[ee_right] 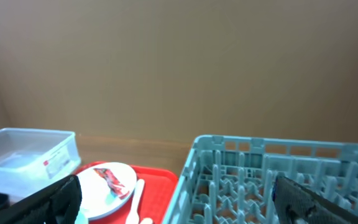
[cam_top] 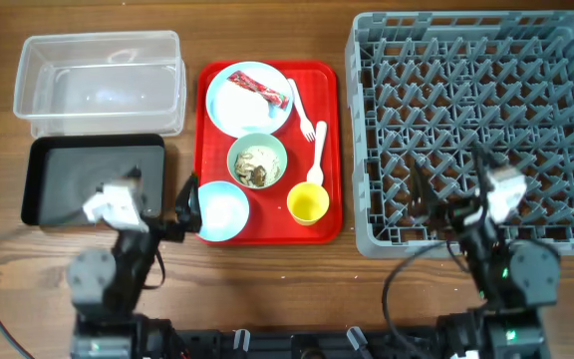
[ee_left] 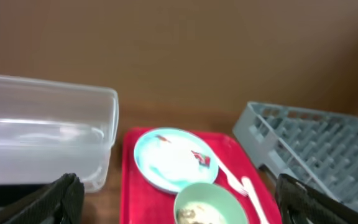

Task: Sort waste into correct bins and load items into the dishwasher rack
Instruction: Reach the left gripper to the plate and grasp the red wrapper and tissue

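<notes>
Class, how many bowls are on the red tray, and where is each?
2. The green bowl sits in the middle of the tray, holding food scraps; the blue bowl is at its near-left corner. None appears hidden.

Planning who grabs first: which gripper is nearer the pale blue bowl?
Left. The left gripper sits open just left of the pale blue bowl; the right gripper hovers over the dishwasher rack, beyond the red tray.
</notes>
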Robot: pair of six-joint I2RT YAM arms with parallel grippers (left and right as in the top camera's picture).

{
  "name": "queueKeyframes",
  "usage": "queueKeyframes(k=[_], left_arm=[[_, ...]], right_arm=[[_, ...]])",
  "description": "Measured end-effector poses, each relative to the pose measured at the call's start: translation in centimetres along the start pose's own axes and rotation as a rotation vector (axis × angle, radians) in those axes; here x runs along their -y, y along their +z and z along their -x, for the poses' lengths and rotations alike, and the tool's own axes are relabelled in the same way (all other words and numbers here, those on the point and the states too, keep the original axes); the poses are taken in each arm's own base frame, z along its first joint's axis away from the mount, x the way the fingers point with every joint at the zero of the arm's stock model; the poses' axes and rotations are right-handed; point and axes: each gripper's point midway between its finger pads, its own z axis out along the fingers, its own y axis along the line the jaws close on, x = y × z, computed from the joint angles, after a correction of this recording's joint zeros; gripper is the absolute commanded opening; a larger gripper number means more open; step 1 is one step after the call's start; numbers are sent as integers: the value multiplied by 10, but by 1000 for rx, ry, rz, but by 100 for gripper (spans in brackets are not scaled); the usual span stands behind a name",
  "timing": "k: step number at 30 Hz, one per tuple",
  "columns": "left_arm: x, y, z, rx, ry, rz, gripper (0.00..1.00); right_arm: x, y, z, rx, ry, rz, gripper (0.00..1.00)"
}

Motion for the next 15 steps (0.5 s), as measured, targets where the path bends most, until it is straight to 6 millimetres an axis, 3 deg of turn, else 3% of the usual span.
queueKeyframes(k=[4, 8, 13, 15], left_arm=[[6, 20, 25, -149, -9, 9, 100], [21, 52, 47, -320, 6, -16, 100], [46, 102, 61, -560, 22, -46, 100], [51, 124, 56, -688, 25, -30, 100]], right_arm=[[0, 24, 8, -102, 20, 20, 100], [2, 42, 3, -251, 53, 18, 100], [4, 56, -2, -420, 96, 12, 100], [3, 61, -2, -459, 108, 20, 100]])
